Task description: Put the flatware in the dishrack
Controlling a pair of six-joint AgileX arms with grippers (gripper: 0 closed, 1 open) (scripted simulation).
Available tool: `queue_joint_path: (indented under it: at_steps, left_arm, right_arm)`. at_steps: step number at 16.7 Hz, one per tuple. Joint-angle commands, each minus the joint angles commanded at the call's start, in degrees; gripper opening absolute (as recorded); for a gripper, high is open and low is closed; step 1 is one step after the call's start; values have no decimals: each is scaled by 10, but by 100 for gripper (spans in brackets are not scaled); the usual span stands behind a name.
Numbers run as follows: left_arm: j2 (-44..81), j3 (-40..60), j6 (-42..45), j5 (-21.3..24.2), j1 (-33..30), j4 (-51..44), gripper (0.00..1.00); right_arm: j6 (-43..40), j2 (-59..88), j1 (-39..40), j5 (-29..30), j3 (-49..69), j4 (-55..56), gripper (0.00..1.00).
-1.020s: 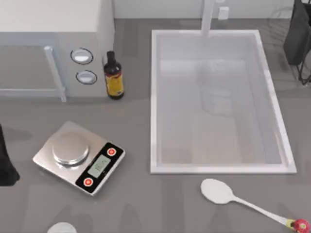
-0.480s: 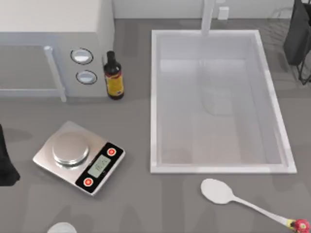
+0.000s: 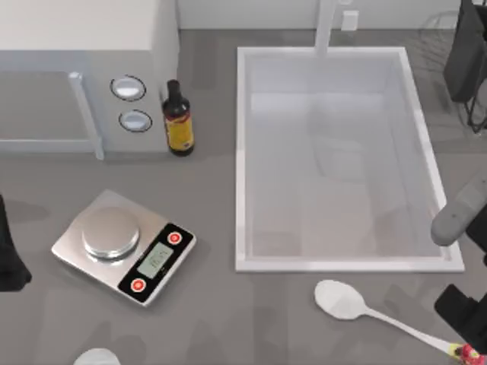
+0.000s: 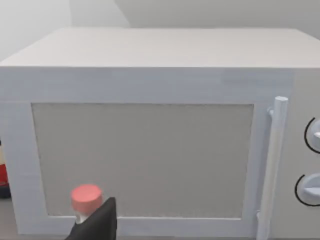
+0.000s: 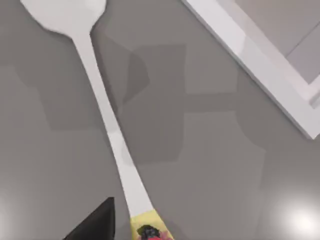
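The flatware is a white spoon (image 3: 344, 300) lying flat on the grey counter in front of the sink. Its thin handle runs toward the right to a pink-red knob (image 3: 470, 353). In the right wrist view the spoon (image 5: 102, 107) runs from its bowl down to a yellow and pink end (image 5: 147, 231). My right gripper (image 3: 466, 318) hovers just above that handle end and holds nothing. The dishrack (image 3: 466, 53), dark with thin wires, stands at the far right corner, cut off by the edge. My left gripper (image 3: 9, 258) is parked at the left edge.
A white sink (image 3: 242, 160) with a faucet (image 3: 326, 23) fills the middle right. A microwave (image 3: 84, 68), a dark bottle (image 3: 179, 118) and a kitchen scale (image 3: 122, 247) stand on the left. A small white round thing (image 3: 97, 356) lies at the front left.
My right arm has come into the top view from the right edge and now hangs over the spoon's handle end. The spoon and the left arm have not moved.
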Motion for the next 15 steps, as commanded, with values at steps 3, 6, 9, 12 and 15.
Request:
queue_joint_path:
  at_steps: [3, 6, 9, 12, 15]
  left_arm:
    - [0, 0, 0, 0, 0, 0, 100]
    - [0, 0, 0, 0, 0, 0, 100]
    - [0, 0, 0, 0, 0, 0, 100]
    - [0, 0, 0, 0, 0, 0, 100]
    - [0, 0, 0, 0, 0, 0, 100]
  right_arm:
    - [-40, 111, 46, -1, 77, -81, 100]
    - [-68, 187, 77, -1, 132, -133, 100]
    - [-78, 215, 89, -1, 152, -152, 100]
    - [-78, 215, 89, -1, 152, -152, 100]
    - [-78, 218, 87, -1, 145, -142, 100]
